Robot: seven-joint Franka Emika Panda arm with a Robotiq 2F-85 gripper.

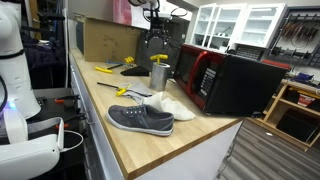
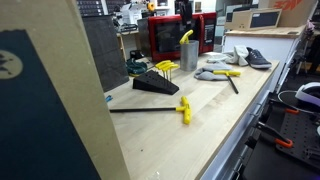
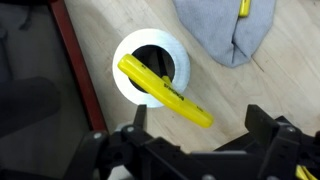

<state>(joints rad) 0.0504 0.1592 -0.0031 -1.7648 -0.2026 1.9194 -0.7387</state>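
Count on the bench [image 1: 170, 150]: one metal cup [image 1: 158, 75], one yellow tool [image 3: 165, 92] in it, one shoe [image 1: 140, 120], two loose yellow-handled tools [image 1: 108, 68], one microwave [image 1: 235, 80], one cardboard box [image 1: 110, 40].

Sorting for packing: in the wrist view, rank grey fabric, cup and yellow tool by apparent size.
1-2. grey fabric and cup: alike; fabric cropped, cup rim nearer the camera.
3. yellow tool: long but thin.
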